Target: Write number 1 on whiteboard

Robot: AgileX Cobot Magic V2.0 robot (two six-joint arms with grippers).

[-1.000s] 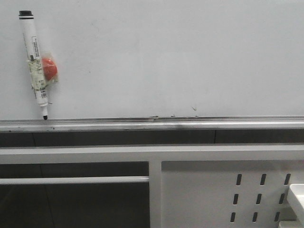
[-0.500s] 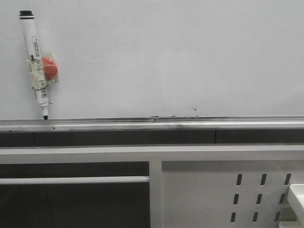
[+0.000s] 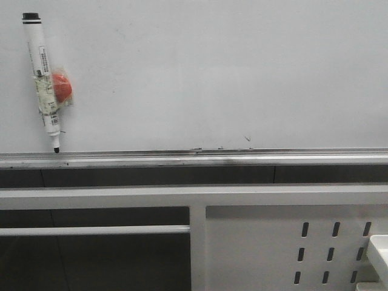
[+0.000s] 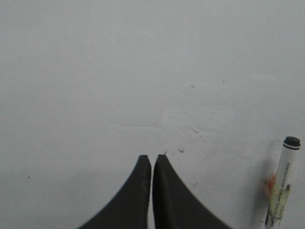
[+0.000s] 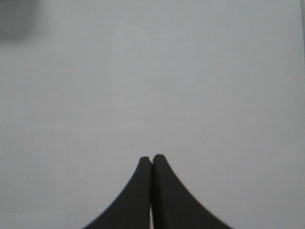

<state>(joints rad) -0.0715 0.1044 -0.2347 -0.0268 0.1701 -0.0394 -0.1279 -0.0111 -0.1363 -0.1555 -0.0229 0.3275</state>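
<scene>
The whiteboard [image 3: 212, 73] fills the upper front view, with its silver tray rail [image 3: 194, 159] along the lower edge. No number 1 stroke shows on it, only tiny dark specks. A white marker [image 3: 43, 82] with a black cap and a red magnet taped to it sticks to the board at the far left, tip down just above the rail. It also shows in the left wrist view [image 4: 282, 183]. My left gripper [image 4: 152, 158] is shut and empty, facing the board beside the marker. My right gripper [image 5: 152, 158] is shut and empty, facing plain board. Neither gripper shows in the front view.
Below the rail stand a white metal frame bar [image 3: 194, 195] and a white panel with oval slots [image 3: 285, 242] at the lower right. A white object's corner [image 3: 379, 251] shows at the right edge.
The marker appears a few pixels higher and further left in the front view than a second ago. Nothing else differs.
</scene>
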